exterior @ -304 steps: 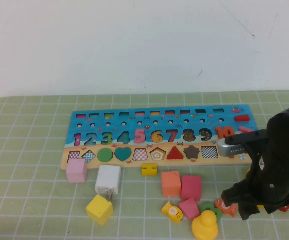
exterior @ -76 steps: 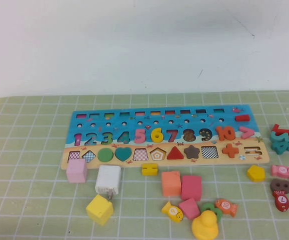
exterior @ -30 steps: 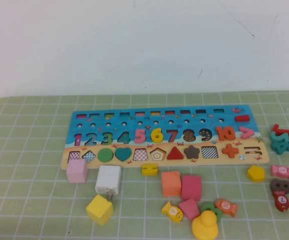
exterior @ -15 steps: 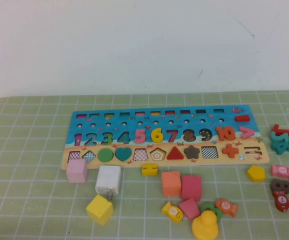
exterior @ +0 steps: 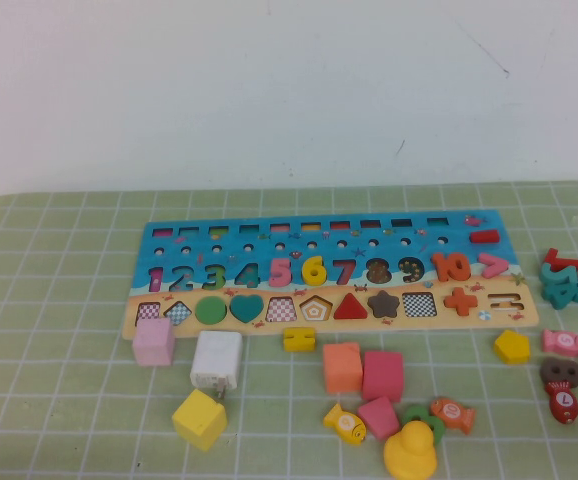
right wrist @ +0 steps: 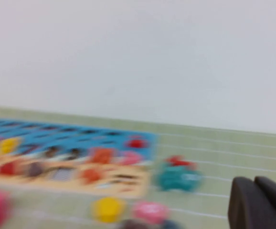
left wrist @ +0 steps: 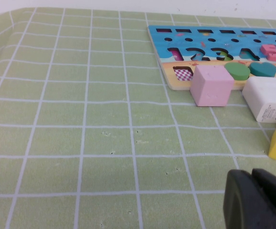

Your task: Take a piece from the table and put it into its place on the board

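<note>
The board lies across the middle of the table, blue on top with a sandy lower band. The piece, a bright yellow 6, sits flat in the digit row between the pink 5 and the red 7, covering its place. Neither arm shows in the high view. In the left wrist view my left gripper is shut and empty, well above the table and well in front of the board. In the right wrist view my right gripper is shut and empty, off the board's right end.
In front of the board lie a pink cube, a white block, a yellow cube, an orange block and a yellow duck. A yellow pentagon and teal and red digits lie at the right.
Ten seconds ago my right arm hung over the board's right end and the 6 slot looked orange. Now the arm is out of the high view and the yellow 6 fills the slot.
</note>
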{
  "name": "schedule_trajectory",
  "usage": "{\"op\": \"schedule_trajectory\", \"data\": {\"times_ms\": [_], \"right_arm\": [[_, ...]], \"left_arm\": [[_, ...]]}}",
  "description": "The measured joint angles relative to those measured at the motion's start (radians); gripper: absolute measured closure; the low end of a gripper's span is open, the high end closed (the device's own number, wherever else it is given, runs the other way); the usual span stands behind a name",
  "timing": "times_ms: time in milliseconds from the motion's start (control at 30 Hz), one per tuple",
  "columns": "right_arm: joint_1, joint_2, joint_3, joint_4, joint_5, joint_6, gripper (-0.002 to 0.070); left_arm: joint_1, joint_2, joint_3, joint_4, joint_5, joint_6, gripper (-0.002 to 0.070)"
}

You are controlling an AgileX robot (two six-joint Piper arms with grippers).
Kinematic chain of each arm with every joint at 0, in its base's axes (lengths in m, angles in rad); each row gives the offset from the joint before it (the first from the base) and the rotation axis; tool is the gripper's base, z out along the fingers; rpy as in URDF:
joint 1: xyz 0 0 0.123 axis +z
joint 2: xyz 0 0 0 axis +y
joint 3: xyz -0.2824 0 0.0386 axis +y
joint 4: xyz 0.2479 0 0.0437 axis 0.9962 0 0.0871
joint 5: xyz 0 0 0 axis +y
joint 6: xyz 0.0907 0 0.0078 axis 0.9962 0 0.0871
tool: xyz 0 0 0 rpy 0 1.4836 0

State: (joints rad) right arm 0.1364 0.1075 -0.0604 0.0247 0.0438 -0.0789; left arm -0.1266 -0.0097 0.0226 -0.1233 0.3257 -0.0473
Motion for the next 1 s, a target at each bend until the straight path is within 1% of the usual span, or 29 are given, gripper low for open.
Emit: {"op": "schedule_trajectory", "data": {"times_ms": [67, 167, 233, 300, 467, 600, 800, 1000], "right_arm": [[-0.097, -0.019, 0.0, 0.0, 0.01, 0.0, 0.0678], [-0.209, -0.066, 0.0, -0.008, 0.061, 0.0, 0.0678], [-0.257, -0.096, 0.0, -0.008, 0.102, 0.0, 0.0678], [-0.274, -0.115, 0.009, -0.008, 0.128, 0.002, 0.0678], [-0.272, -0.116, 0.068, 0.002, 0.152, 0.034, 0.0678], [-0.223, -0.116, 0.087, 0.002, 0.17, 0.055, 0.0678], [-0.14, -0.116, 0.088, -0.051, 0.181, 0.162, 0.0678], [-0.134, -0.116, 0.088, -0.068, 0.27, 0.197, 0.0678]], "left_arm": [[0.0, 0.0, 0.0, 0.0, 0.0, 0.0, 0.0676], [0.0, 0.0, 0.0, 0.0, 0.0, 0.0, 0.0676], [0.0, 0.0, 0.0, 0.0, 0.0, 0.0, 0.0676], [0.0, 0.0, 0.0, 0.0, 0.0, 0.0, 0.0676], [0.0, 0.0, 0.0, 0.0, 0.0, 0.0, 0.0676], [0.0, 0.0, 0.0, 0.0, 0.0, 0.0, 0.0676], [0.0, 0.0, 0.0, 0.0, 0.0, 0.0, 0.0676], [0.0, 0.0, 0.0, 0.0, 0.0, -0.003, 0.0676]]}}
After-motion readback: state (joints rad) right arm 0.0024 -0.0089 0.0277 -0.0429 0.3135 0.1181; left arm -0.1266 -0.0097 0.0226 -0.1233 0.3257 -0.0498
